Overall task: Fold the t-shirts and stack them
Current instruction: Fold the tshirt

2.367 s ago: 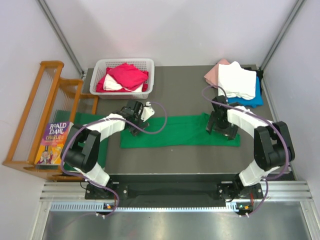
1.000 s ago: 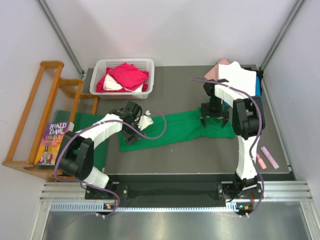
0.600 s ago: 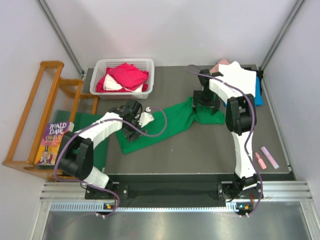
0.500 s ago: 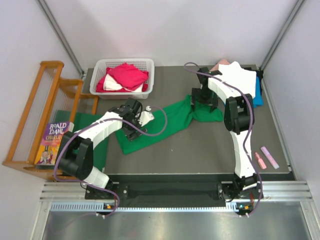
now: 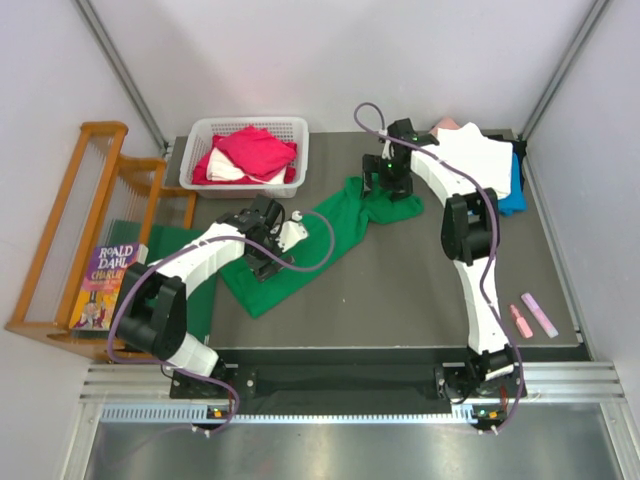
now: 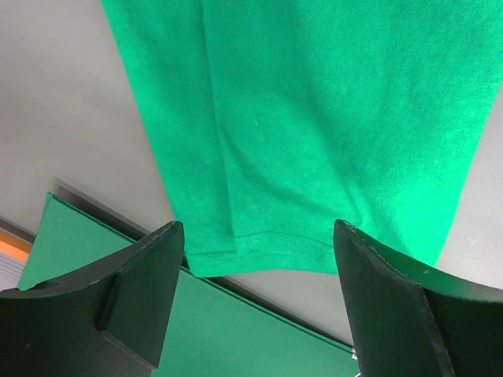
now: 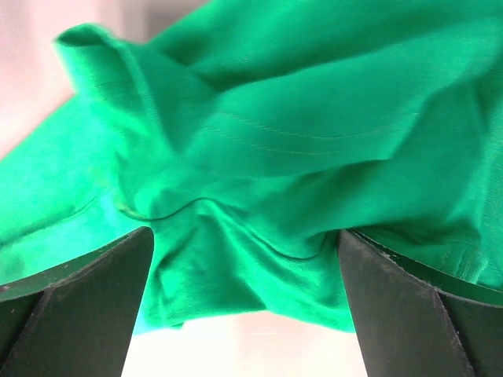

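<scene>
The bright green t-shirt [image 5: 320, 240] lies in a diagonal strip across the table, its right end bunched at the back. My right gripper [image 5: 386, 186] stands over that bunched end. In the right wrist view its jaws [image 7: 244, 306] are wide apart, with rumpled green cloth [image 7: 275, 157] filling the gap between them. My left gripper [image 5: 262, 252] hovers over the shirt's left part, open and empty [image 6: 258, 298]. The shirt's hem [image 6: 314, 118] lies just ahead of it. White [image 5: 475, 160], pink [image 5: 440, 135] and blue [image 5: 512, 192] tees are stacked at the back right.
A white basket [image 5: 200, 150] at the back left holds a red tee [image 5: 255, 150] and a white one. A darker green mat [image 5: 170, 240] lies at the left, also in the left wrist view [image 6: 196, 330]. A wooden rack [image 5: 90, 230], a book [image 5: 105, 285] and pink markers [image 5: 535, 315] are nearby.
My right gripper has moved back and to the left, taking the shirt's right end with it. The shirt has swung from a level strip to a diagonal. My left gripper has barely moved.
</scene>
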Tool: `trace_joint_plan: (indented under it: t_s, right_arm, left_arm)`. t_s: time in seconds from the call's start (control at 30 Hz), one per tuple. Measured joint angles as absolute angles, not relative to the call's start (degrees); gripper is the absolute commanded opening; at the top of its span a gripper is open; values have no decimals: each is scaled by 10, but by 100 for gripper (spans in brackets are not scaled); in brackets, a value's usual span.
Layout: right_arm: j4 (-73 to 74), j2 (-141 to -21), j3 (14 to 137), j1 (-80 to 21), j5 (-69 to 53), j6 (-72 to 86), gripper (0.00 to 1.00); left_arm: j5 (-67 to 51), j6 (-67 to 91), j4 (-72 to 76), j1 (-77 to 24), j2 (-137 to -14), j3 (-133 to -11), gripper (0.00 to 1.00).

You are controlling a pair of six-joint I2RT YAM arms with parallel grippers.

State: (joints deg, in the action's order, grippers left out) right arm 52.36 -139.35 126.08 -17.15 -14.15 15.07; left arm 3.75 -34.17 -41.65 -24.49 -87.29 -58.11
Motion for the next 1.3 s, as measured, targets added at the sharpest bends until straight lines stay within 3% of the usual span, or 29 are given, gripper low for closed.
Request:
trace_joint_plan:
  t_s: [0.13,0.6,1.0,1.3]
  right_arm:
    - [498,-1369,1225,-178,-158,140,100]
    - [447,-1109,1061,-195,-131,160,100]
    - [442,-1240,1011,-194,-115,207,100]
    - [441,-1259,1028,-189,-115,218,100]
  left_arm:
    - [39,-342,-416,-245,-873,-581,82]
    - [39,-336,-414,-245,-873,-580,82]
    - [107,-364,-324,-245,-874,-488,81]
    - [161,-367,-296,-236,-914,-514,81]
